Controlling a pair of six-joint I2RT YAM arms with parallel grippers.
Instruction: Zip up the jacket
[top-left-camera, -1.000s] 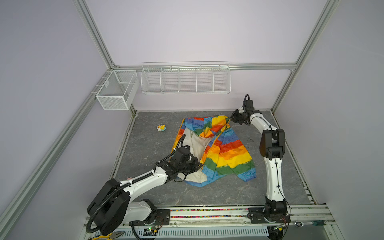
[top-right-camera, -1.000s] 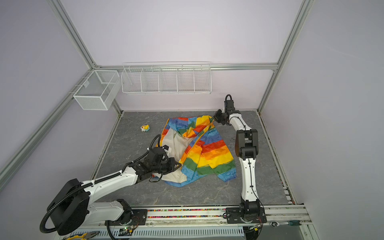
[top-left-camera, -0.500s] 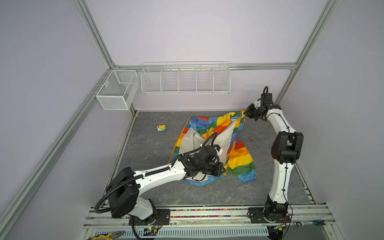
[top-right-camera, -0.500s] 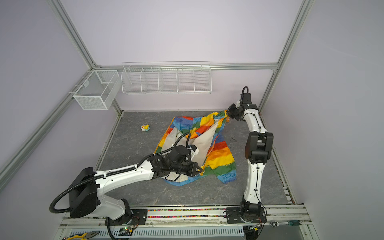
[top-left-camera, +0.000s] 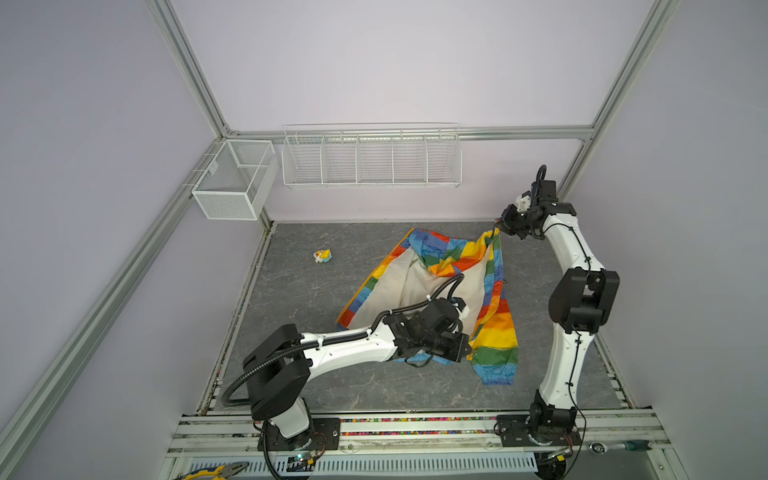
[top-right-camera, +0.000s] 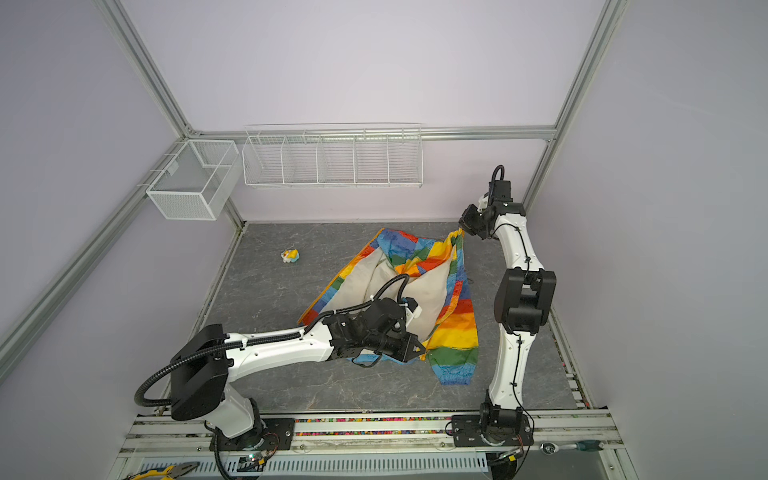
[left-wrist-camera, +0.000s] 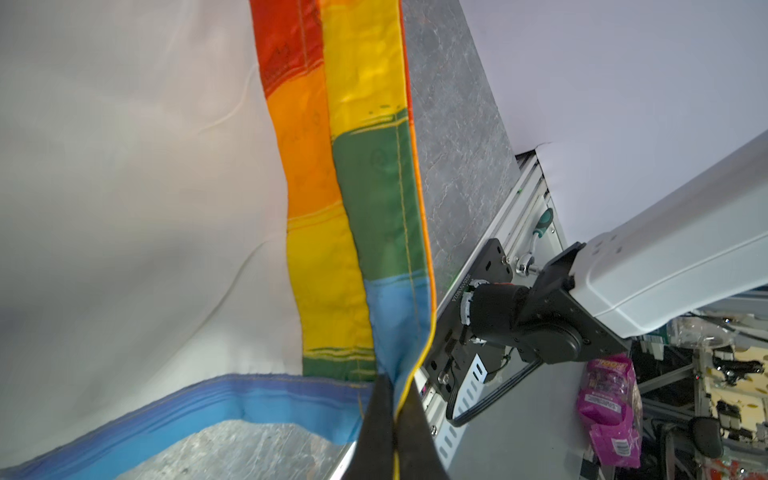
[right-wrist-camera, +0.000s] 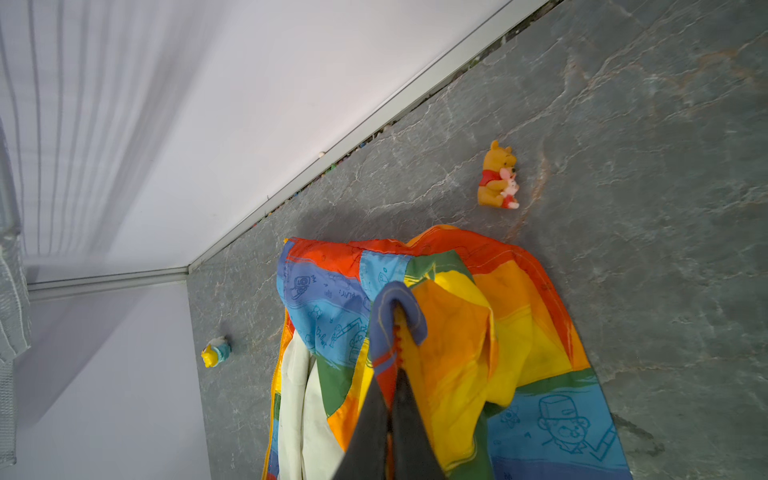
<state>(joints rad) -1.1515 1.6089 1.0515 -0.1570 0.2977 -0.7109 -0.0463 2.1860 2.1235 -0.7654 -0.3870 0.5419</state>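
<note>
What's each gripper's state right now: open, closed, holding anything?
Left gripper: closed on the jacket, at its bottom front corner.
Right gripper: closed on the jacket's top front edge, by the zipper.

left gripper (left-wrist-camera: 395, 409) pinching jacket (left-wrist-camera: 365, 232) zipper edge, pale lining spread

Unzipped rainbow-striped jacket (top-left-camera: 496, 324), pale lining exposed, open on the grey tabletop (top-left-camera: 311, 311), right of centre

Thin cloth jacket (top-left-camera: 494, 316), matt stone-look table (top-left-camera: 316, 299)
</note>
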